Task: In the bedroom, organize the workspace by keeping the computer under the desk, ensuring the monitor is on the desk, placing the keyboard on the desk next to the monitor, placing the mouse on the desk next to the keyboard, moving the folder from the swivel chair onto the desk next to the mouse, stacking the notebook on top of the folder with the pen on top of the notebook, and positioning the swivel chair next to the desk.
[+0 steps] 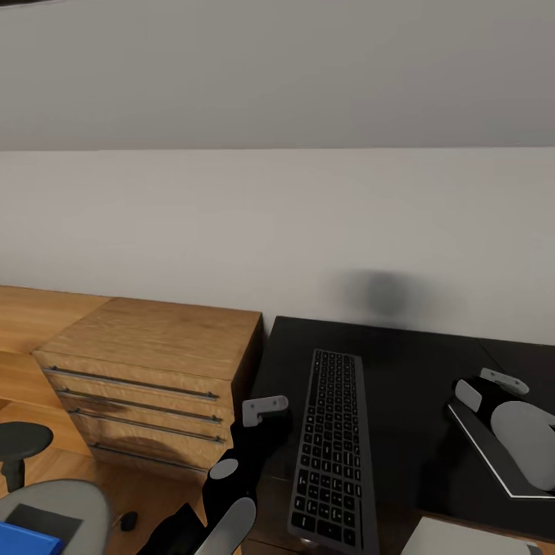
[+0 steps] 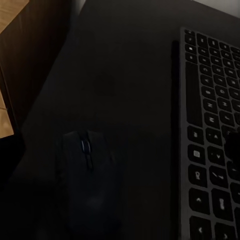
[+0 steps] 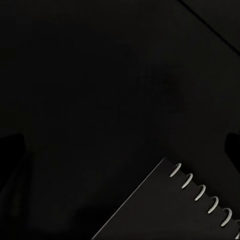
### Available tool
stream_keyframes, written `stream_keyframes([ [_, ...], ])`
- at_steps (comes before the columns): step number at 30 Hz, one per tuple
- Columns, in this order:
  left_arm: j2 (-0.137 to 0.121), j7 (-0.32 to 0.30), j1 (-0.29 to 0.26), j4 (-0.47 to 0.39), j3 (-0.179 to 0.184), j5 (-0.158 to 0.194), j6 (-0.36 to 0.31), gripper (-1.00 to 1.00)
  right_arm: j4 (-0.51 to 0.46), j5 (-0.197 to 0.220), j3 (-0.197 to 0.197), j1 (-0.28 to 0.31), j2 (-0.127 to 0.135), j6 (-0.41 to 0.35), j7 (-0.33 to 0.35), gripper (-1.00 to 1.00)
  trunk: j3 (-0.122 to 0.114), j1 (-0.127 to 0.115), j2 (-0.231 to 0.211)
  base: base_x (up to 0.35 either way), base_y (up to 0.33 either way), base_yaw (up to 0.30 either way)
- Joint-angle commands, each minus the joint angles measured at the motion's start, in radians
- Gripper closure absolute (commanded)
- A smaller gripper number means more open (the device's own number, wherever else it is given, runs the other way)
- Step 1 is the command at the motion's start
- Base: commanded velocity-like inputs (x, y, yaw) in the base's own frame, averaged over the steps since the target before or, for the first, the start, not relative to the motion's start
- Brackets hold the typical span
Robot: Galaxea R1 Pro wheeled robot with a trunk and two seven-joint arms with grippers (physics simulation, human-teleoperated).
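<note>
Lying dim beside the keyboard (image 2: 210, 140), the mouse (image 2: 90, 175) blurs; either end effector's state unclear.

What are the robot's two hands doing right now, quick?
Left gripper: over the desk beside the keyboard; cannot tell if open or shut.
Right gripper: above the desk; cannot tell either.

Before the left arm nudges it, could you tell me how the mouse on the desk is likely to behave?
The mouse looks small and smooth, so it should probably slide easily on the flat dark desk. Its low, rounded body seems unlikely to tip. The curved shell may slip from a pinch.
</note>
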State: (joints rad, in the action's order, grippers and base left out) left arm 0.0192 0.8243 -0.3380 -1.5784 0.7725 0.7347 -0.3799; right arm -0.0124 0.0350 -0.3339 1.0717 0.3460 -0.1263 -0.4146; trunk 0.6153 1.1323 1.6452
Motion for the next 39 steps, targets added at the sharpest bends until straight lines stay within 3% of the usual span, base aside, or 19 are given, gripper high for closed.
stream_keyframes([
  [1,0.000,0.007,-0.001,-0.001,0.001,0.005,-0.004,-1.00,-0.001,0.003,0.003,0.001,0.000,-0.006,-0.003,-1.00,0.004,0.004,0.008,0.000,0.000,0.000],
  [8,-0.001,0.007,-0.001,-0.003,0.002,0.005,-0.004,-1.00,-0.001,0.003,0.003,0.001,0.001,-0.007,-0.004,-1.00,0.004,0.004,0.008,0.000,0.000,0.000],
  [16,0.000,0.008,-0.001,-0.003,0.002,0.005,-0.004,-1.00,-0.001,0.003,0.004,0.001,0.001,-0.007,-0.004,-1.00,0.029,0.035,0.064,0.000,0.000,0.000],
  [33,-0.010,0.008,-0.001,0.005,-0.002,0.005,-0.004,-1.00,0.000,0.003,0.004,0.001,-0.001,-0.007,-0.003,-1.00,0.029,0.035,0.064,-0.001,0.000,0.000],
  [39,-0.020,0.007,-0.001,0.006,-0.001,0.006,-0.004,-1.00,0.000,0.002,0.003,0.001,-0.002,-0.006,-0.003,-1.00,0.029,0.035,0.064,-0.204,0.000,0.000],
])
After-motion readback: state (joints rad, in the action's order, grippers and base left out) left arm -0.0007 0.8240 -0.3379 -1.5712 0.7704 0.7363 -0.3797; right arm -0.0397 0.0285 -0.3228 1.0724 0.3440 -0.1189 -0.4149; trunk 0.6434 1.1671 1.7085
